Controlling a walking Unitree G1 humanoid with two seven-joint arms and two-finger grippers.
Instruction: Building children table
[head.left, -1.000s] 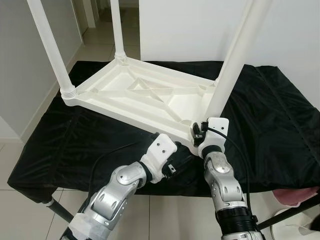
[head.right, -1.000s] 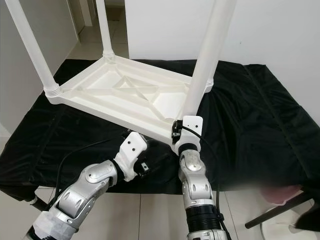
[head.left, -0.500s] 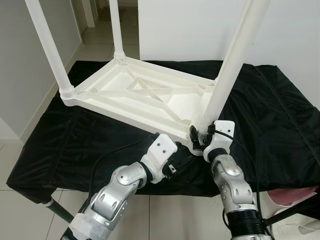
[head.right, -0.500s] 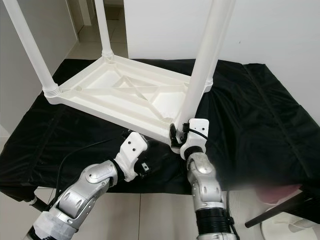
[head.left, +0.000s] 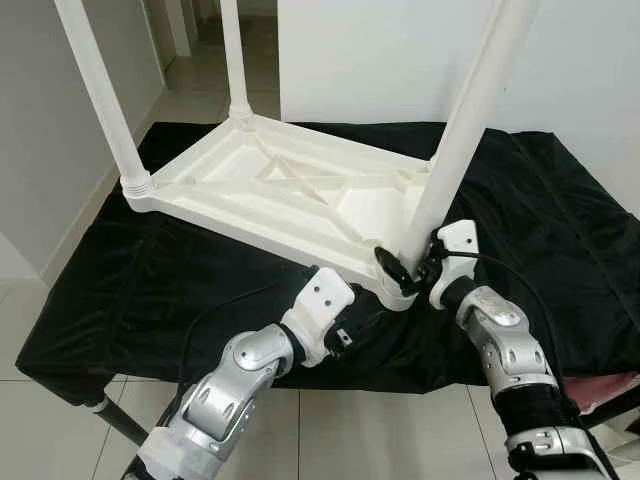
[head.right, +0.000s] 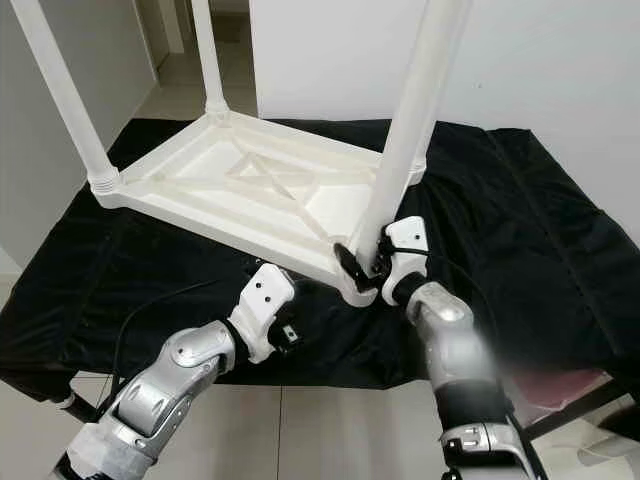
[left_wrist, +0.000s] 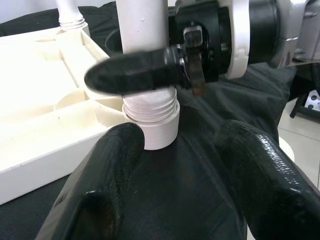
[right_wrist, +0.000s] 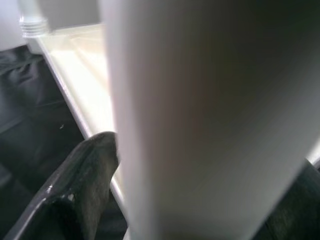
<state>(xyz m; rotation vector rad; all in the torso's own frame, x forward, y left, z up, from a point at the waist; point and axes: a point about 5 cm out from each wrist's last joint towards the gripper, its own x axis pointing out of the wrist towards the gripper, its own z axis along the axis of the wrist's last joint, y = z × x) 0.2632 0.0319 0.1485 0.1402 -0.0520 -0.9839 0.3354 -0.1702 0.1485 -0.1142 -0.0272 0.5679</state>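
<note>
- Black cloth (head.left: 560, 230) covers the work surface, with pale floor tiles and white walls around it; the white tabletop (head.left: 290, 195) lies upside down on the cloth, legs pointing up.
- Right gripper (head.left: 405, 268) pinches the near leg (head.left: 455, 150) just above its threaded base; in the left wrist view one black finger (left_wrist: 135, 70) lies across the front of the leg, and the other is hidden behind it.
- That leg stands in the corner socket (left_wrist: 159, 131), directly below the right fingers, with thread rings showing above the socket rim, so it looks not fully screwed home.
- Left gripper (left_wrist: 185, 165) hovers low over the cloth with its fingers spread, the socket just ahead of and between the fingertips, touching nothing.
- Three further legs (head.left: 100, 95) rise from corners well beyond both grippers.
- Risk, as I judge it: the leg leans slightly, so turning it could cross the threads and jam it.
- Twisting may also drag the light tabletop across the slippery cloth, since nothing is bracing it.
- Smooth round plastic could let the right fingers slip instead of turning the leg.
</note>
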